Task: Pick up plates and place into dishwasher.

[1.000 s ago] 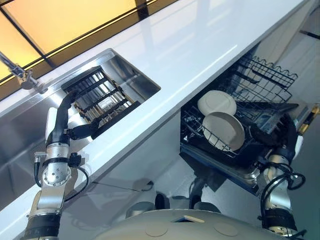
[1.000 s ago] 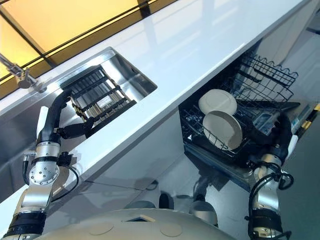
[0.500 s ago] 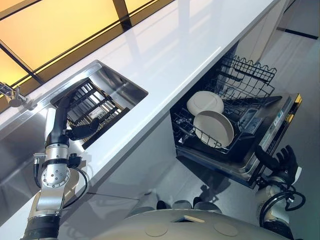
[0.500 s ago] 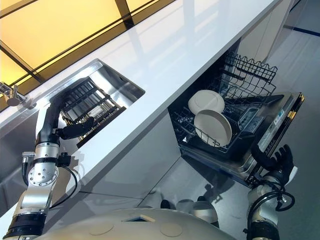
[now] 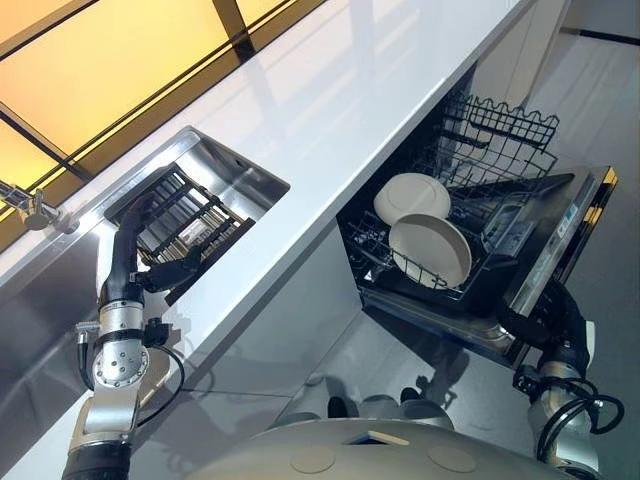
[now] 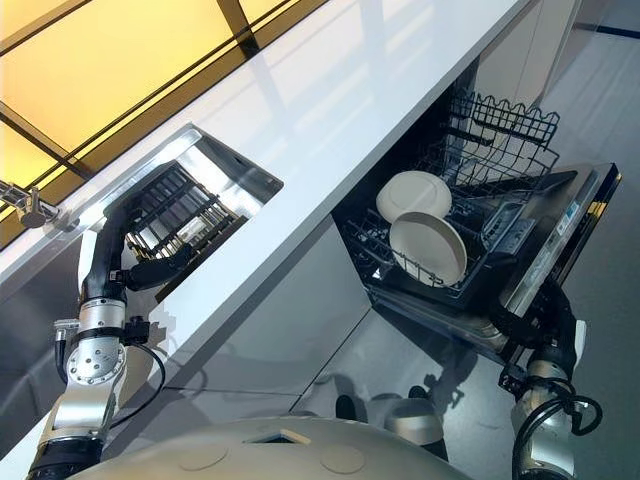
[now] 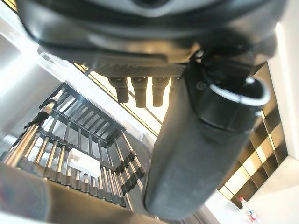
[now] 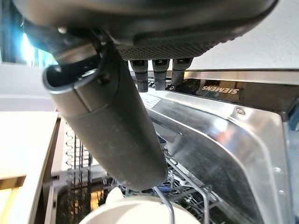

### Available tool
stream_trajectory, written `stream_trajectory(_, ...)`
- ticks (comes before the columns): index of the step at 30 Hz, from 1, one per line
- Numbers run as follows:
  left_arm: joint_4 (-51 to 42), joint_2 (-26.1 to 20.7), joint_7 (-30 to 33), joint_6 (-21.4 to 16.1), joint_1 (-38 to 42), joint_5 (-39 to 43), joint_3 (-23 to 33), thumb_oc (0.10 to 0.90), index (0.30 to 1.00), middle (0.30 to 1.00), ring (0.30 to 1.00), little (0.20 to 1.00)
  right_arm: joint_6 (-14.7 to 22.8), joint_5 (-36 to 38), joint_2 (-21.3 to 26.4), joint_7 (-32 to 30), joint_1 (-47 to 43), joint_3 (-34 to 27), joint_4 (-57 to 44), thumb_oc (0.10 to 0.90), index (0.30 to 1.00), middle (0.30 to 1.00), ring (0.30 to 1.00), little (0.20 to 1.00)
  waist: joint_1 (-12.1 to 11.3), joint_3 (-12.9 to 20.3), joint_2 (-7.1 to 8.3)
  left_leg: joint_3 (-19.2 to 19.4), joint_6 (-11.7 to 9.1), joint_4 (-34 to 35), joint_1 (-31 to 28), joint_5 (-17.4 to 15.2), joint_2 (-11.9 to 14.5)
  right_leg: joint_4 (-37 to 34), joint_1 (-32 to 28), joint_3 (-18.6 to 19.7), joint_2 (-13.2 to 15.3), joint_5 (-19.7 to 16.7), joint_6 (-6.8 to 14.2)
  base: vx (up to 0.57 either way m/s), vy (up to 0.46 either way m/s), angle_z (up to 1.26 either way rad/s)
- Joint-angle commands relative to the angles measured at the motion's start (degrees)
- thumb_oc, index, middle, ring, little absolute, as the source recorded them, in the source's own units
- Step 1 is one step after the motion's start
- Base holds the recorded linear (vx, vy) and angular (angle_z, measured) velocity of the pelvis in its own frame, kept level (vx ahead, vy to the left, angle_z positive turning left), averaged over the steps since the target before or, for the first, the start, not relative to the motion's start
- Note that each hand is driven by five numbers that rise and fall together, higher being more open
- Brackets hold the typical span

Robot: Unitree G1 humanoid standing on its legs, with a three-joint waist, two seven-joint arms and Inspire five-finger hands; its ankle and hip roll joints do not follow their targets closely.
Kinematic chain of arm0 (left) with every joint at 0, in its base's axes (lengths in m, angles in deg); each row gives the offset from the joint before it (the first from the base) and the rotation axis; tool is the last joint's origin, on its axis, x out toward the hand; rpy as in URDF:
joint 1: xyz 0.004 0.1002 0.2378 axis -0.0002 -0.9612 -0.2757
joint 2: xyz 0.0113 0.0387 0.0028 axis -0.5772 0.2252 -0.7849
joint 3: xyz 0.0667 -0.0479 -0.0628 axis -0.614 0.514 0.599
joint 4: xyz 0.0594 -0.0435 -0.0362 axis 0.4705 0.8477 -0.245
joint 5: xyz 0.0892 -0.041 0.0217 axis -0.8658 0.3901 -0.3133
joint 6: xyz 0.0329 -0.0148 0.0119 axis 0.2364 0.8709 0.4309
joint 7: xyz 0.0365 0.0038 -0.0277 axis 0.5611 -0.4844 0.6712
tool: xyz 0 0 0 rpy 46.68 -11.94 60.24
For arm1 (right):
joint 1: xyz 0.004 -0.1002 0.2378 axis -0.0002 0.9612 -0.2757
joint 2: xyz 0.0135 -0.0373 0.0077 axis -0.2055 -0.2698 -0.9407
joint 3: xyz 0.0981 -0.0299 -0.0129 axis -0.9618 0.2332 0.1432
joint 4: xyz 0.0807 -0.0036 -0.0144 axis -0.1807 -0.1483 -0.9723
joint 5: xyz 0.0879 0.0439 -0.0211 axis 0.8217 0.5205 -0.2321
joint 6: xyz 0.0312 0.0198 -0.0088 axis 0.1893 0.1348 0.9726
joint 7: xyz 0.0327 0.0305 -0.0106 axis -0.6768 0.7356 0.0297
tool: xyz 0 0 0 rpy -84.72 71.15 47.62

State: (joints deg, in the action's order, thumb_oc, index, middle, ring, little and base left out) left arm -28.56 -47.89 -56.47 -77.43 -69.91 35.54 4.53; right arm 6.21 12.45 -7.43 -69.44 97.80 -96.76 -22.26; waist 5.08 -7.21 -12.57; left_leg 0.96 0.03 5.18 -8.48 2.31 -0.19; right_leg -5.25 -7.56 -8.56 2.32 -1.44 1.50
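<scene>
Already two white plates (image 5: 430, 248) stand on edge in the lower rack (image 5: 400, 275) of the open dishwasher (image 6: 545, 250), one just behind the other, so part of the loading appears done. The dish rack (image 5: 185, 215) in the sink (image 5: 255, 180) holds no plate that can be made out, and none lies on the white countertop (image 5: 330, 100); whether any remain to be loaded cannot be judged from these views. The left hand (image 5: 165, 272) hangs over the near edge of the sink beside the dish rack, fingers straight and relaxed, holding nothing. The right hand (image 6: 530, 322) sits low at the outer edge of the lowered door (image 6: 560, 225), fingers loosely extended and empty in the right wrist view, where the rim of a plate shows just past the thumb. Room is tight around the lower rack: the countertop overhangs it, the upper rack (image 5: 500, 130) sits above and behind, and the door's rim borders the right hand. Open floor (image 5: 400, 350) lies in front of the cabinet.
</scene>
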Motion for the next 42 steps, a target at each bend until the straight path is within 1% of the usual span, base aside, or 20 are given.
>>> stream_trajectory(1,-2.55,-4.03,5.33,-4.05,3.75,2.21,3.32,0.8,0.9,0.9,0.9,0.9,7.69,-8.12,-2.53,2.02,-2.77,9.6,-8.37,0.8,0.9,0.9,0.9,0.9,-0.7,-0.27,1.64,0.9,1.51,-0.18,0.8,-2.73,-5.29,9.71,4.42,-0.39,-0.1,8.03,0.09,-0.01,0.069,0.03)
stream_trajectory(4,-2.56,-3.74,5.57,-3.83,3.68,2.41,3.15,0.8,0.9,0.9,0.9,0.9,9.72,-10.11,-1.98,0.77,-2.85,9.97,-9.35,0.8,0.9,0.9,0.9,0.9,-0.67,-0.24,1.38,0.7,1.52,-0.18,0.97,-2.7,-5.51,10.01,4.71,-0.2,0.0,8.19,0.15,0.0,0.052,0.03)
stream_trajectory(6,-2.79,-3.86,5.83,-3.65,3.4,2.46,2.71,0.8,0.9,0.9,0.9,0.9,13.0,-10.98,-1.27,-4.08,-2.98,9.59,-11.39,0.8,0.9,0.9,0.9,0.9,-0.68,-0.29,1.3,0.54,1.59,-0.18,0.95,-2.71,-5.62,10.35,4.79,-0.04,0.08,8.25,0.22,0.01,0.036,0.02)
stream_trajectory(8,-2.65,-3.66,6.14,-3.77,3.33,2.23,2.38,0.8,0.9,0.9,0.9,0.9,13.9,-10.13,-1.35,-6.65,-3.2,9.15,-12.64,0.8,0.9,0.9,0.9,0.9,-0.66,-0.37,1.25,0.47,1.73,-0.18,0.83,-2.79,-5.69,10.7,4.87,0.09,0.14,8.25,0.26,0.0,0.0,0.0)
stream_trajectory(12,-2.61,-3.41,6.38,-3.86,2.99,2.45,2.53,0.8,0.9,0.9,0.9,0.9,14.64,-0.57,-3.11,-9.23,-3.92,6.88,-12.08,0.8,0.9,0.9,0.9,0.9,-0.69,-0.39,1.11,0.54,1.9,-0.18,0.61,-3.05,-5.8,11.1,4.91,0.42,0.09,8.44,0.25,0.01,0.033,0.05)
stream_trajectory(14,-3.56,-3.32,6.09,-3.42,2.41,2.62,2.97,0.8,0.9,0.9,0.9,0.9,16.46,1.19,-3.83,-11.21,-3.99,5.15,-12.86,0.8,0.9,0.9,0.9,0.9,-0.82,-0.31,1.15,0.49,1.96,-0.18,0.58,-3.09,-5.74,11.14,4.83,0.33,0.17,8.51,0.24,0.01,0.02,0.04)
stream_trajectory(15,-3.83,-3.35,5.98,-3.36,2.17,2.7,3.09,0.8,0.9,0.9,0.9,0.9,17.53,0.42,-4.05,-12.99,-4.08,4.48,-13.89,0.8,0.9,0.9,0.9,0.9,-0.9,-0.24,1.19,0.45,2.03,-0.18,0.59,-3.13,-5.74,11.16,4.79,0.28,0.19,8.55,0.23,0.01,0.016,0.04)
stream_trajectory(18,-3.58,-3.2,5.83,-3.3,2.48,2.76,3.03,0.8,0.9,0.9,0.9,0.9,21.19,-5.99,-3.37,-20.06,-5.61,2.72,-16.94,0.8,0.9,0.9,0.9,0.9,-1.16,-0.18,1.38,0.22,2.27,-0.18,0.41,-3.26,-5.9,11.35,4.63,0.34,0.16,8.7,0.15,0.02,0.017,0.04)
stream_trajectory(20,-3.26,-2.98,5.56,-3.23,2.94,2.7,3.04,0.8,0.9,0.9,0.9,0.9,23.68,-13.02,-2.36,-24.37,-6.75,1.93,-18.58,0.8,0.9,0.9,0.9,0.9,-1.33,-0.18,1.5,0.04,2.46,-0.18,0.22,-3.46,-6.02,11.36,4.43,0.37,0.14,8.94,0.07,0.01,0.007,0.02)
stream_trajectory(24,-2.64,-2.59,4.34,-3.35,3.67,2.4,3.68,0.8,0.9,0.9,0.9,0.9,26.26,-24.4,-0.63,-28.08,-8.59,1.79,-20.95,0.8,0.9,0.9,0.9,0.9,-1.71,0.19,1.96,-0.2,2.73,-0.18,-0.01,-3.86,-6.23,11.57,4.24,0.6,0.04,9.25,0.07,0.02,0.003,0.06)
stream_trajectory(26,-2.5,-2.29,3.76,-3.45,3.91,2.16,4.11,0.8,0.9,0.9,0.9,0.9,25.58,-25.44,-0.19,-24.8,-9.21,2.35,-21.01,0.8,0.9,0.9,0.9,0.9,-1.89,0.46,2.3,-0.3,2.77,-0.18,-0.07,-4.03,-6.27,11.66,4.25,0.74,-0.1,9.34,0.06,0.01,-0.006,0.05)
stream_trajectory(28,-2.64,-2.26,3.17,-3.57,3.82,2.26,4.77,0.8,0.9,0.9,0.9,0.9,23.0,-21.7,0.5,-16.1,-9.19,3.08,-20.47,0.8,0.9,0.9,0.9,0.9,-1.95,0.63,2.68,-0.39,2.82,-0.18,-0.09,-4.15,-6.3,11.76,4.28,0.83,-0.2,9.38,-0.04,0.0,0.0,0.0)
stream_trajectory(29,-2.77,-2.19,3.07,-3.61,3.7,2.21,4.91,0.8,0.9,0.9,0.9,0.9,22.2,-20.49,0.68,-13.35,-9.01,3.27,-20.49,0.8,0.9,0.9,0.9,0.9,-1.96,0.66,2.79,-0.42,2.83,-0.18,-0.07,-4.17,-6.31,11.8,4.32,0.86,-0.22,9.38,-0.04,0.0,0.0,0.0)
stream_trajectory(30,-3.39,-2.11,2.85,-3.51,3.24,2.16,5.24,0.8,0.9,0.9,0.9,0.9,20.59,-17.24,1.19,-8.0,-8.29,3.89,-20.45,0.8,0.9,0.9,0.9,0.9,-1.98,0.71,3.03,-0.46,2.78,-0.18,-0.01,-4.09,-6.28,11.74,4.3,0.83,-0.25,9.41,-0.17,0.0,0.0,0.0)
stream_trajectory(31,-3.65,-1.87,2.78,-3.87,2.77,2.0,5.39,0.8,0.9,0.9,0.9,0.9,20.26,-16.23,1.18,-5.16,-7.55,4.4,-20.3,0.8,0.9,0.9,0.9,0.9,-2.01,0.74,3.22,-0.51,2.76,-0.18,0.06,-4.0,-6.27,11.79,4.39,0.8,-0.27,9.31,-0.2,-0.01,-0.007,0.04)
stream_trajectory(34,-3.64,-1.62,2.98,-4.42,2.28,1.68,5.41,0.8,0.9,0.9,0.9,0.9,19.34,-15.09,1.45,-0.31,-6.26,5.86,-19.82,0.8,0.9,0.9,0.9,0.9,-2.06,0.74,3.55,-0.55,2.73,-0.18,0.21,-3.82,-6.21,11.76,4.46,0.68,-0.24,9.12,-0.24,0.0,-0.002,0.01)
stream_trajectory(36,-3.4,-1.54,3.44,-4.73,2.18,1.41,4.97,0.8,0.9,0.9,0.9,0.9,17.12,-14.5,1.44,3.07,-5.64,7.46,-19.64,0.8,0.9,0.9,0.9,0.9,-2.14,0.71,3.69,-0.64,2.69,-0.18,0.35,-3.65,-6.16,11.76,4.56,0.54,-0.21,8.96,-0.26,0.0,0.0,0.0)
stream_trajectory(38,-2.91,-1.67,3.98,-5.34,1.93,1.45,4.65,0.8,0.9,0.9,0.9,0.9,13.06,-11.27,1.35,5.88,-5.0,8.82,-18.77,0.8,0.9,0.9,0.9,0.9,-2.18,0.59,3.79,-0.63,2.63,-0.18,0.45,-3.51,-6.1,11.75,4.63,0.43,-0.17,8.8,-0.25,0.0,0.0,0.0)
stream_trajectory(40,-2.82,-1.74,4.25,-5.68,1.57,1.59,4.69,0.8,0.9,0.9,0.9,0.9,9.91,-8.2,0.54,7.53,-4.21,9.63,-17.19,0.8,0.9,0.9,0.9,0.9,-2.18,0.52,3.91,-0.6,2.57,-0.18,0.57,-3.39,-6.05,11.65,4.68,0.31,-0.16,8.67,-0.23,0.0,0.0,0.0)
stream_trajectory(42,-2.89,-1.73,4.77,-6.19,0.83,1.64,4.62,0.8,0.9,0.9,0.9,0.9,6.91,-4.58,-0.83,6.95,-2.96,10.18,-15.81,0.8,0.9,0.9,0.9,0.9,-2.14,0.4,4.02,-0.47,2.49,-0.18,0.69,-3.29,-5.95,11.53,4.71,0.28,-0.23,8.53,-0.2,0.0,0.0,0.0)
